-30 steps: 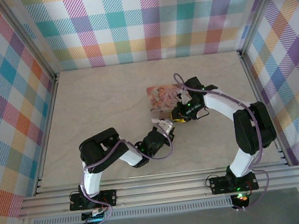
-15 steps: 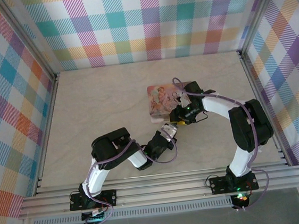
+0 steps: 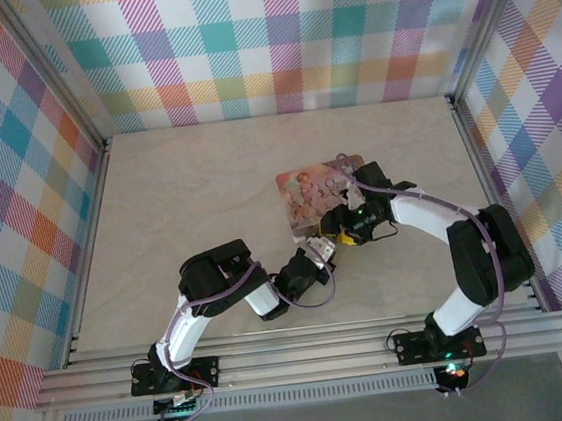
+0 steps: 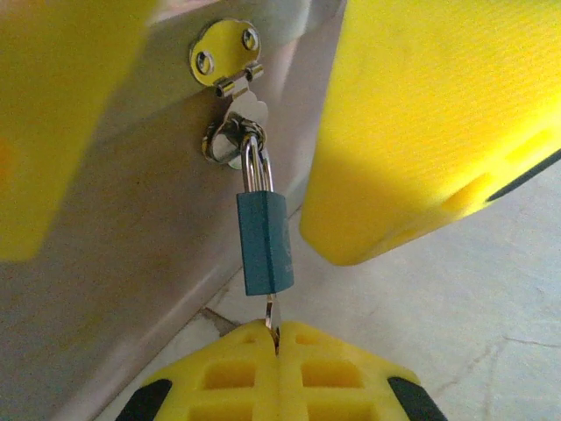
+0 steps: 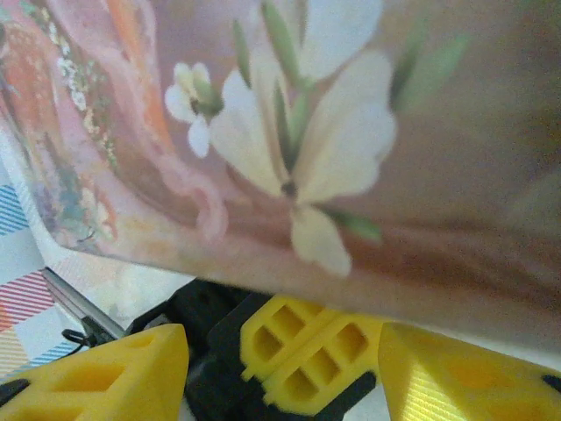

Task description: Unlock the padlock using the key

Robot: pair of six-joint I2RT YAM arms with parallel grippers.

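Left wrist: L pincer point(image 4: 278, 344) pinching key point(image 4: 273, 309), tip in padlock point(image 4: 263, 241); R pincer point(image 3: 335, 227) just spread apart, prob ready to turn.

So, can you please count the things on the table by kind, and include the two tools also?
box: 1
padlock: 1
key: 1
tools: 2, the left tool and the right tool
total: 5
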